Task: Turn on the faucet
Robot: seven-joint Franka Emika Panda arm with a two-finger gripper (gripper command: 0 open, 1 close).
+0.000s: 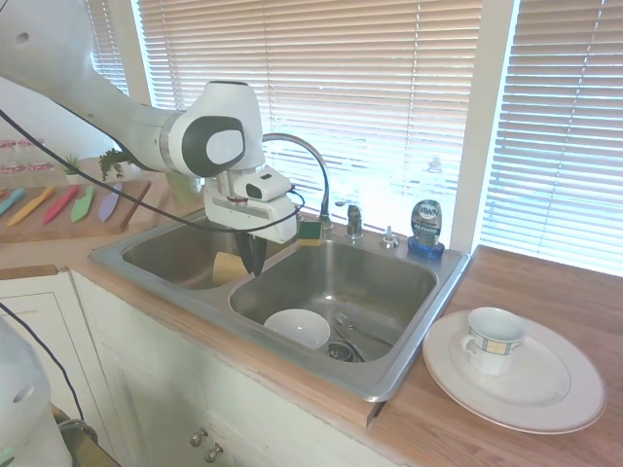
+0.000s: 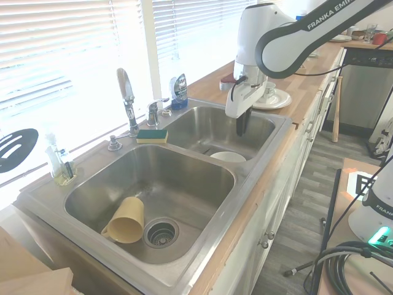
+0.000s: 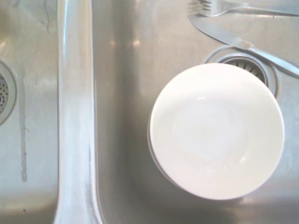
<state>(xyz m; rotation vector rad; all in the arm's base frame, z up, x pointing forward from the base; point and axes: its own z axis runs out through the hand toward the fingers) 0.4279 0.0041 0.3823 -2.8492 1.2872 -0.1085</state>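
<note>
The faucet [image 1: 313,161] is a chrome gooseneck spout arching over the back rim of the double sink [image 1: 409,365], with its short lever handle [image 1: 353,219] just to its right. In the second exterior view the faucet [image 2: 126,92] and the handle [image 2: 153,111] stand at the far side of the sink. My gripper [image 1: 253,257] points straight down over the divider edge of the right basin, in front of the faucet and well short of the handle. Its dark fingers look shut with nothing held. From the other side my gripper [image 2: 242,126] hangs above the basin that holds the bowl.
A white bowl [image 3: 216,130] sits in the basin below me beside a knife [image 3: 243,42] and a fork [image 3: 219,7]. A yellow cup [image 2: 126,220] lies in the other basin. A sponge [image 1: 310,232], a soap bottle [image 1: 425,226] and a plate [image 1: 545,399] with a mug [image 1: 494,339] are nearby.
</note>
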